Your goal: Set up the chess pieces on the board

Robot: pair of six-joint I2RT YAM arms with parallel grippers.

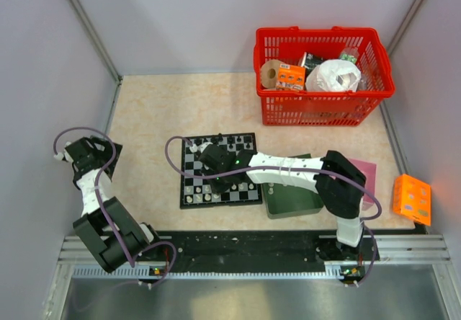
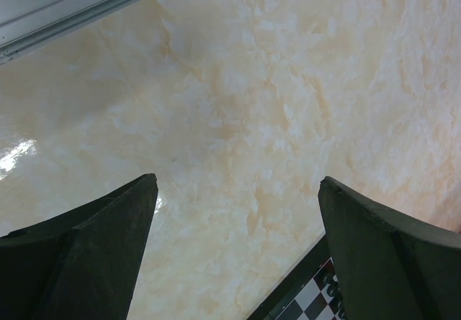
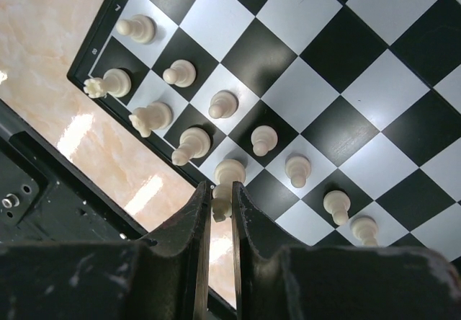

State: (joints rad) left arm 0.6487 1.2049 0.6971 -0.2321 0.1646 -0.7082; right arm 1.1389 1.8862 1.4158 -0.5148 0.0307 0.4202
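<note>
The checkered board (image 1: 189, 163) lies mid-table. Several whitish pieces (image 3: 223, 104) stand in two rows along its edge near the arms. A few black pieces (image 1: 229, 143) stand along the far edge. My right gripper (image 3: 221, 185) reaches over the board (image 3: 338, 68) and is shut on a whitish piece (image 3: 230, 170), whose base rests on an edge-row square. In the top view this gripper (image 1: 216, 181) is over the board's near rows. My left gripper (image 2: 238, 179) is open and empty over bare table left of the board; a board corner (image 2: 315, 303) shows low right.
A red basket (image 1: 268, 108) of packaged goods stands at the back right. A dark green tray (image 1: 292, 199) and a pink box (image 1: 366, 170) lie under the right arm. An orange box (image 1: 412, 197) sits at the far right edge.
</note>
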